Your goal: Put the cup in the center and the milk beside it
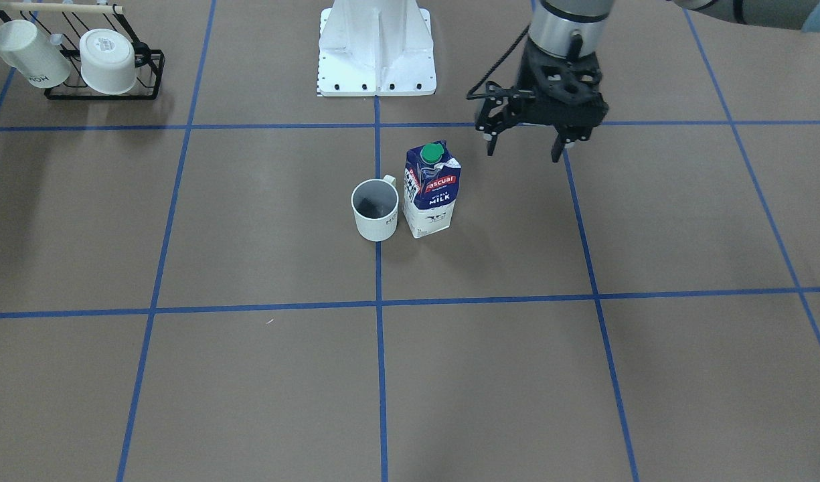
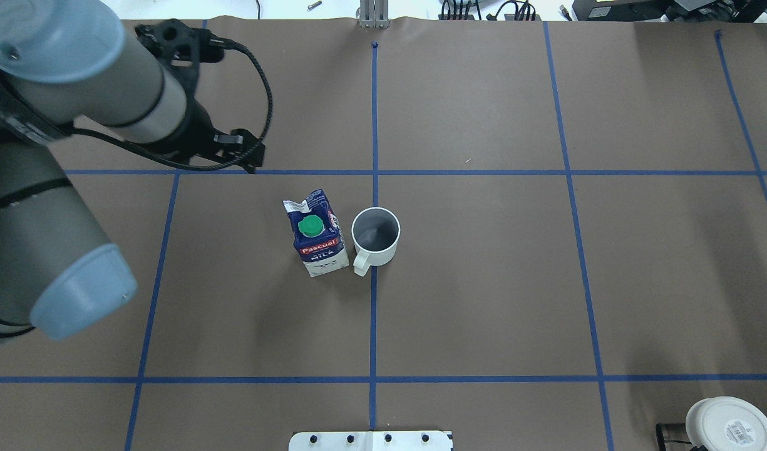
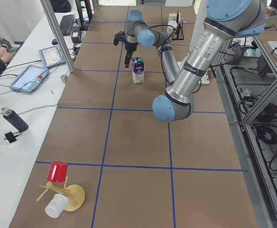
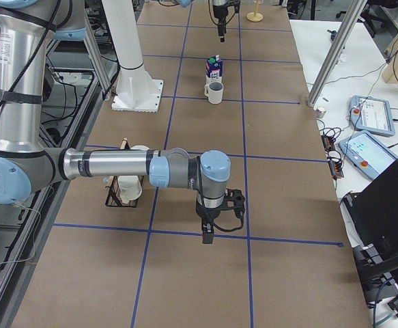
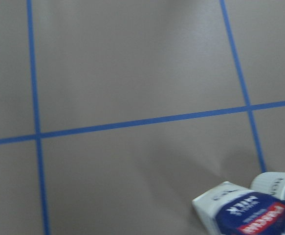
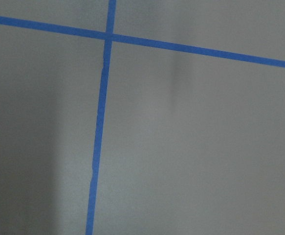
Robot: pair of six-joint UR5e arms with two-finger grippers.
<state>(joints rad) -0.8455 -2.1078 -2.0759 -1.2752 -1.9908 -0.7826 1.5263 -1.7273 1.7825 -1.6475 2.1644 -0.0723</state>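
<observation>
You can count one milk carton [image 1: 432,191] on your surface [image 1: 249,375], with one small white mug [image 1: 375,209]. There are two white cups [image 1: 107,61] on one black rack [image 1: 142,96]. One red cup [image 3: 57,171] and one white cup [image 3: 56,205] are at one wooden stand [image 3: 76,197]. That makes five cups.

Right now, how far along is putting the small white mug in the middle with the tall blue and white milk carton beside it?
Looks done: the small white mug stands on the central blue tape line, the tall blue and white milk carton upright beside it. In hand: nothing; the left gripper is open, empty, off to the carton's side. Left: seemingly nothing.
</observation>
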